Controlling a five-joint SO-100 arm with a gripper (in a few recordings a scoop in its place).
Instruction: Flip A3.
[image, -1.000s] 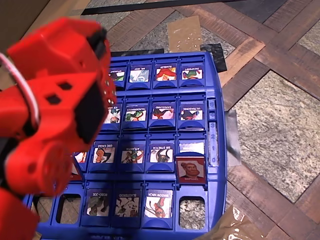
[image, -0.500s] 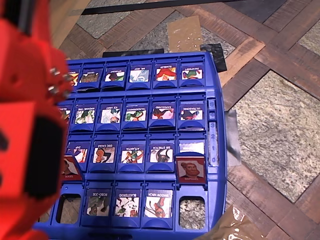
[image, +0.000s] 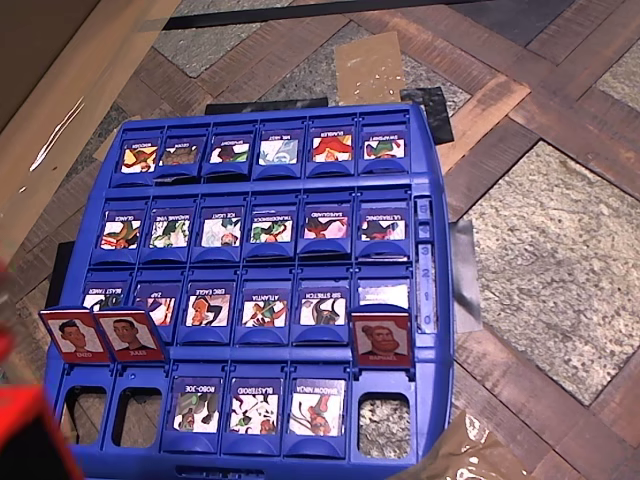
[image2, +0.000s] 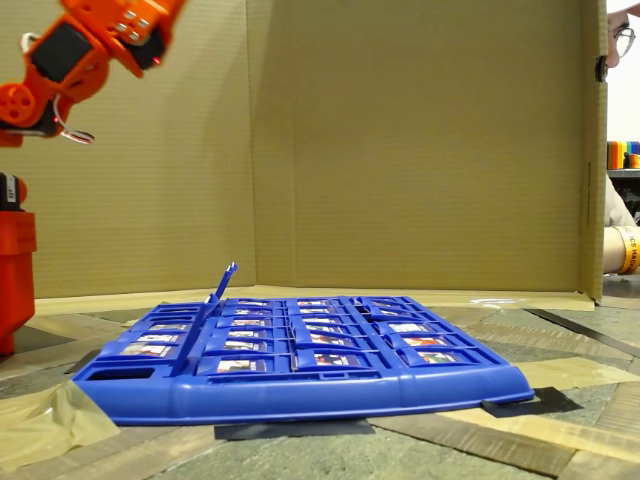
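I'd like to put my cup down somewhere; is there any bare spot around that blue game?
Bare floor lies right of the blue board in the overhead view, and more behind it toward the cardboard wall. The board itself is crowded with tiles, three red ones standing up.

even indoor light; glare on tape; arm blurred.

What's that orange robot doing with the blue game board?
Nothing is touching the blue game board right now. The orange robot arm is lifted high above its left side in the fixed view. Most tiles lie flat. Three red-framed ones stand up: two at the left and one at the right in the overhead view. The tile labelled BLASTEROID in the front row lies flat.
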